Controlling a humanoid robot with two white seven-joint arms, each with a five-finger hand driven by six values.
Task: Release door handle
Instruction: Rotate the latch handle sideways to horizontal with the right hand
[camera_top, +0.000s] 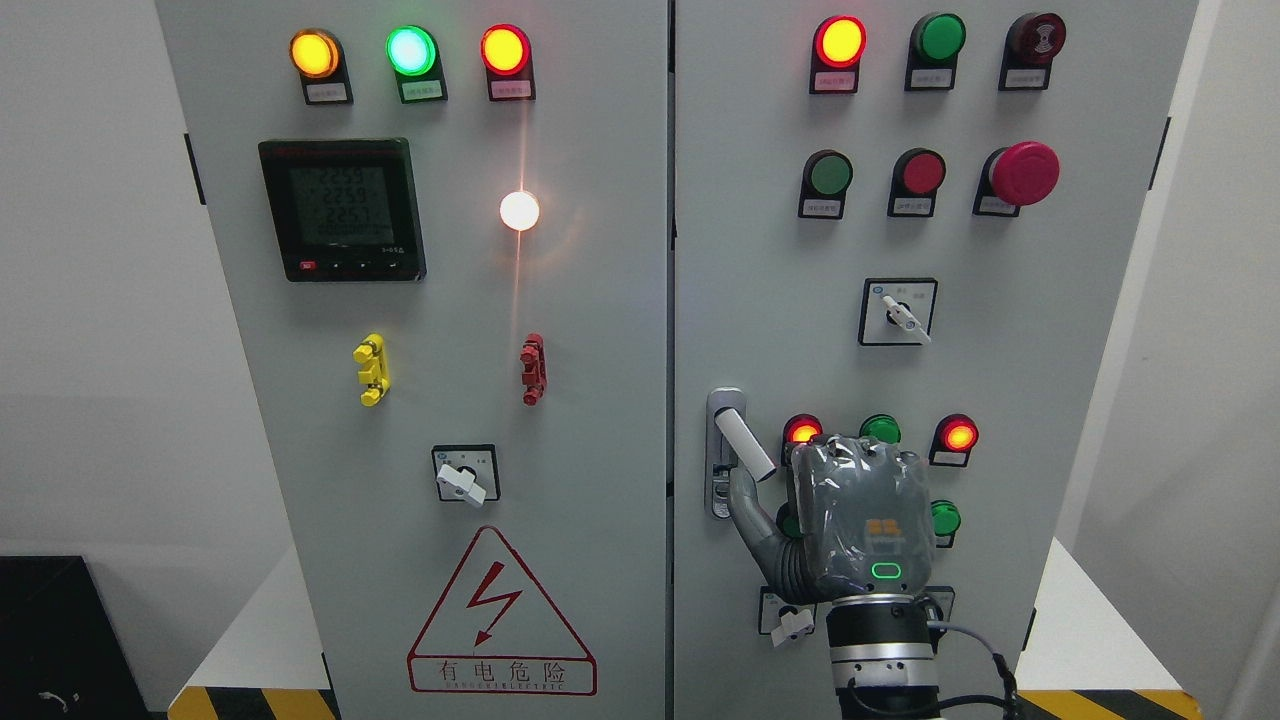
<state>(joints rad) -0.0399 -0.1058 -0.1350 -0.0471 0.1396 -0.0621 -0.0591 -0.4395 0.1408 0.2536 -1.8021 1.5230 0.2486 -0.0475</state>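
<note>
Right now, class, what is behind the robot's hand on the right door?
Behind the right hand show parts of lamps: red, green, another green. Whatever sits directly behind the palm is covered.

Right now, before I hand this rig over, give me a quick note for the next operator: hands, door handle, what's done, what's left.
Right hand: up against the right cabinet door, back of the hand toward the camera, thumb reaching toward the door handle. Whether it touches cannot be told from this view, but the fingers are curled.
Left hand: not in view.
Door handle: at the right door's left edge, its white lever swung out and angled down to the right. The door looks shut.
Done: hand is at the handle.
Left: confirm the thumb is free of the lever, then draw the hand back from the panel.
</note>
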